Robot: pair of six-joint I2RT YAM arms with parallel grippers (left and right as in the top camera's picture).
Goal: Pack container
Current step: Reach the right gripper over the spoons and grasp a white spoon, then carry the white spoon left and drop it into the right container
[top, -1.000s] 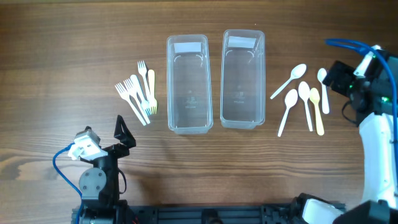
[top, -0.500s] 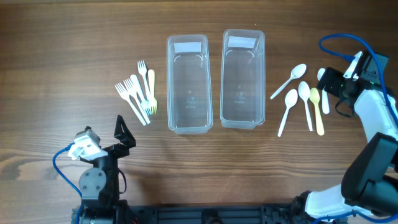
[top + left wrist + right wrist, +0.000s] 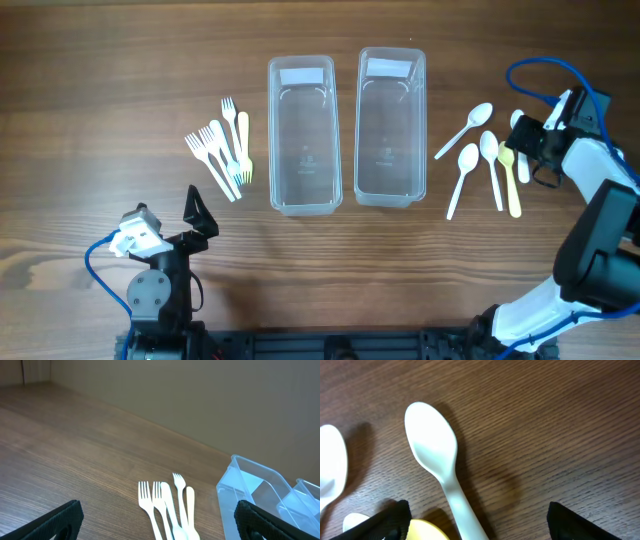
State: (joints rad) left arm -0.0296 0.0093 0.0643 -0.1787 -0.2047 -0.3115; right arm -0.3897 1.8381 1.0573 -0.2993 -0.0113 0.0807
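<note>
The right gripper is held low over the table, jaws spread wide. The handle of a white spoon is straddled, untouched. The spoon is laid flat, long axis near to far, bowl at the far end. It is rightmost in the spoon row, right of the clear containers. The left gripper is likewise spread.

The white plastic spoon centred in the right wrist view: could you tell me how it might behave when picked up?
The white plastic spoon looks thin, so probably light and fairly stiff. Its glossy surface may slip. Lying flat on the wooden table, it would likely slide rather than roll.
</note>
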